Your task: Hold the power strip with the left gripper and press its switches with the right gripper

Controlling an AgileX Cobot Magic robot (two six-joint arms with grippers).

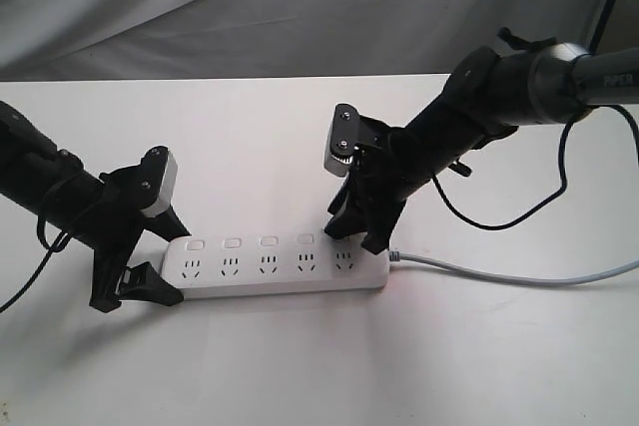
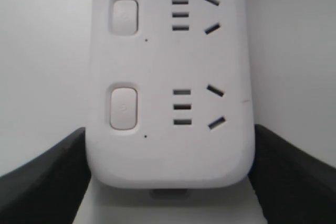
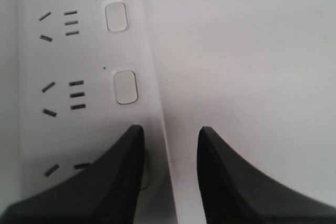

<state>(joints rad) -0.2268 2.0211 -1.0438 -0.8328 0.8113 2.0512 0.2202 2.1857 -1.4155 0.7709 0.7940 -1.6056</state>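
Power strip (image 1: 275, 268): fifth switch largely hidden under right gripper (image 1: 356, 238); contact unclear.

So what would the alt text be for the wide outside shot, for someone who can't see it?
A white power strip lies on a white table, held at one end between the fingers of the black left gripper. The right gripper, slightly open, points down onto the strip's other end, where the grey cable leaves.
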